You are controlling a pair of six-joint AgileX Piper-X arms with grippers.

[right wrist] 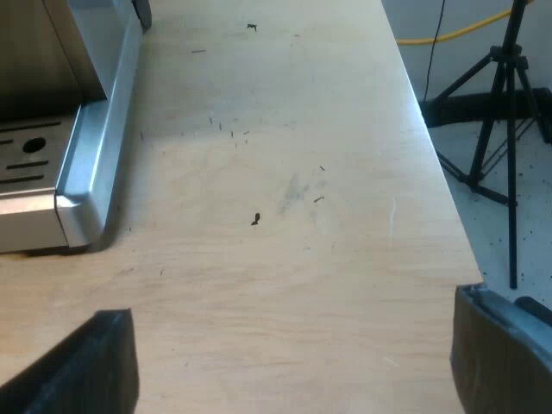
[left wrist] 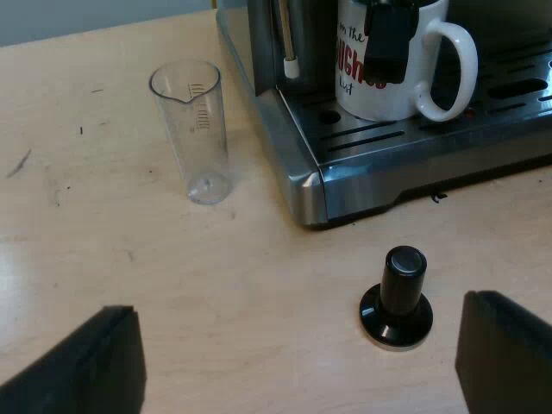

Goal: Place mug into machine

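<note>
A white mug [left wrist: 388, 73] with red and black lettering stands upright on the espresso machine's slotted drip tray [left wrist: 379, 138], its handle [left wrist: 453, 69] turned along the tray. A dark part of the machine [left wrist: 388, 34] hangs in front of the mug's mouth. My left gripper [left wrist: 302, 362] hovers open over the table, well short of the machine, nothing between its fingers [left wrist: 86, 366]. My right gripper [right wrist: 293, 362] is open over bare tabletop, beyond a corner of the machine's base [right wrist: 86, 172].
A clear measuring glass [left wrist: 191, 129] stands on the table beside the machine's corner. A tamper with a black knob [left wrist: 398, 297] stands just ahead of my left gripper. The steam wand [left wrist: 289, 43] hangs near the mug. The table's edge [right wrist: 431, 147] borders floor with a tripod [right wrist: 509, 129].
</note>
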